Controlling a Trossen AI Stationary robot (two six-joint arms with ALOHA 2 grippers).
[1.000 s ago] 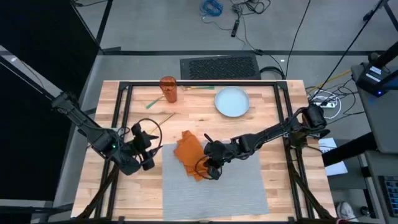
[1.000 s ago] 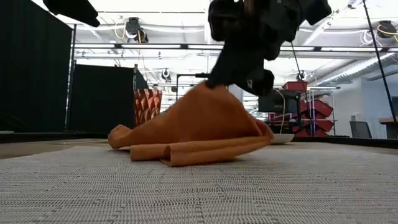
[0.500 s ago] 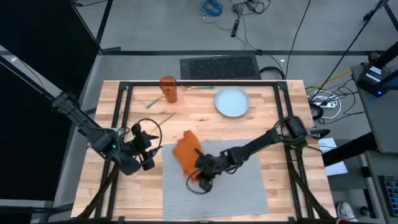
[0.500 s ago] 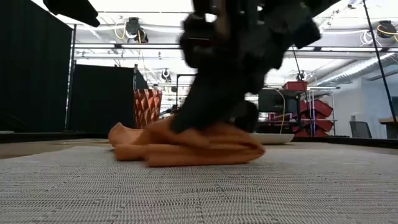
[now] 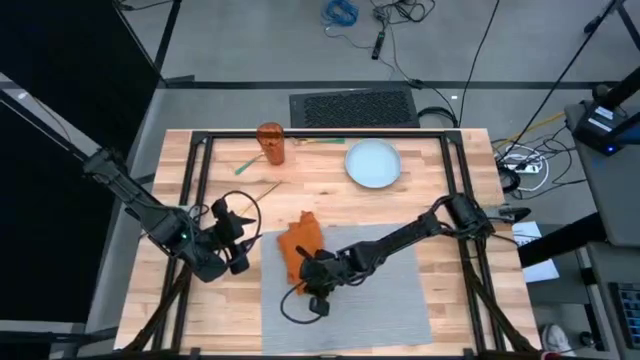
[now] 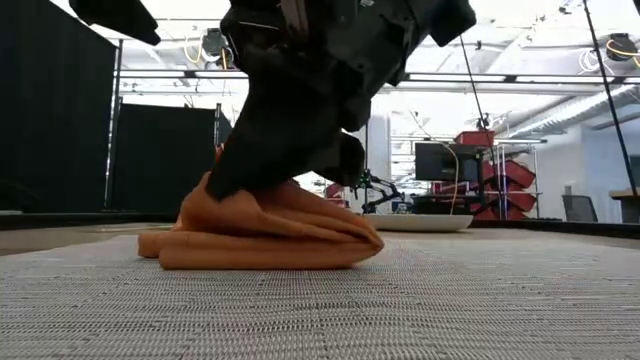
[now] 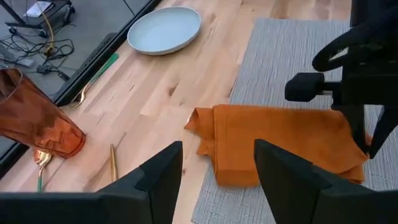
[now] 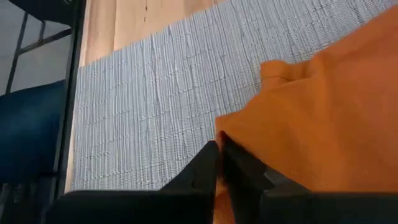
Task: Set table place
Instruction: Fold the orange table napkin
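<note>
— Where is the right gripper working?
— Pinching the orange napkin over the placemat left edge.
— And the left gripper?
— Held spread wide, above bare table beside it.

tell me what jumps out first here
The orange napkin, bunched at the left edge of the grey placemat, with the right gripper shut on a fold of it. The left gripper waits open just off the mat's left side. A pale plate and orange cup sit at the table's far side.
</note>
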